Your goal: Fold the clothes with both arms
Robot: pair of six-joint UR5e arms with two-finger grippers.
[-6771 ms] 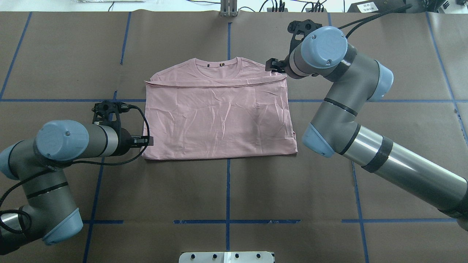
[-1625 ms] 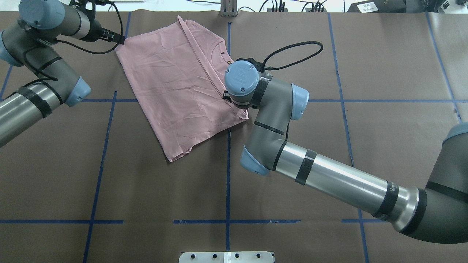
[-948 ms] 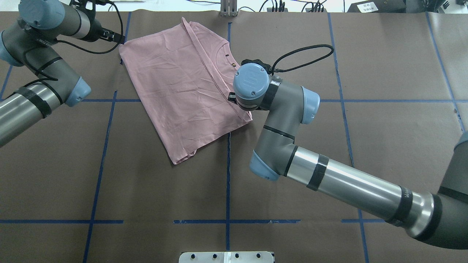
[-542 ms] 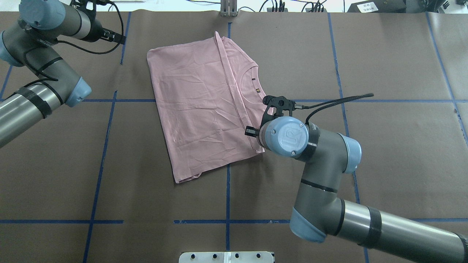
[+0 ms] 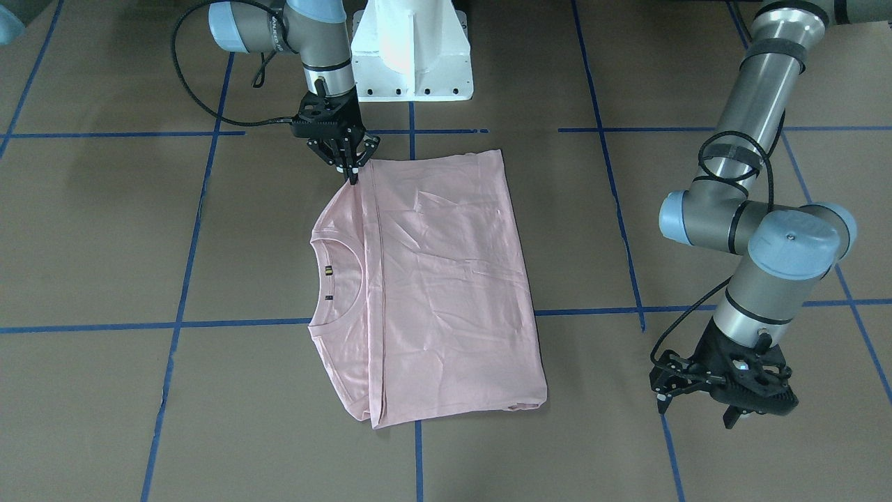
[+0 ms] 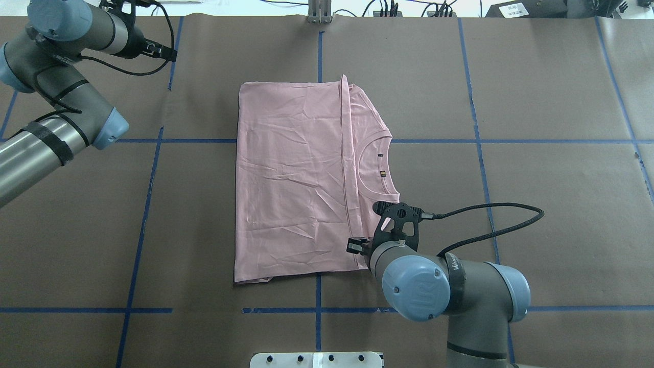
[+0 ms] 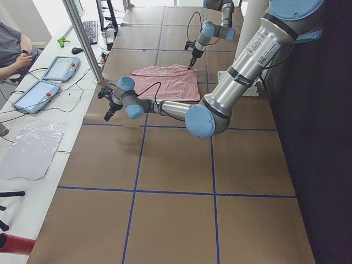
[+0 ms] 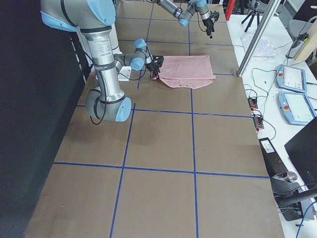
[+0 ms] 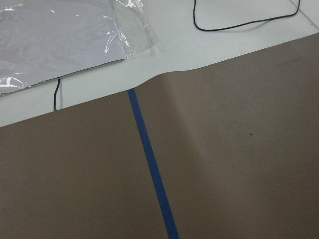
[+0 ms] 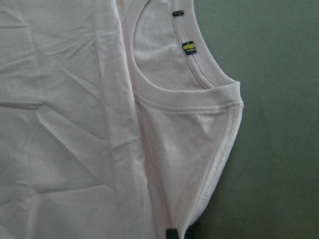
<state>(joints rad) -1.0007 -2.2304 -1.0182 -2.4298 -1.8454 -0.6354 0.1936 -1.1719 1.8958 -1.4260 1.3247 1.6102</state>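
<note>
Pinching a shoulder corner of the pink T-shirt point(image 6: 291, 179), the right hand point(image 5: 350, 173) seems mid-positioning; the left hand point(image 5: 660, 392), released and well apart, likely needs to take an opposite corner.

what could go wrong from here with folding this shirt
1. Only the right end effector pinches the T-shirt, at one shoulder corner. Pulling from there could skew it or undo the fold.
2. The left end effector hangs clear of the cloth, so nothing holds the far side down.
3. The pinch is at the very edge and might slip.
</note>
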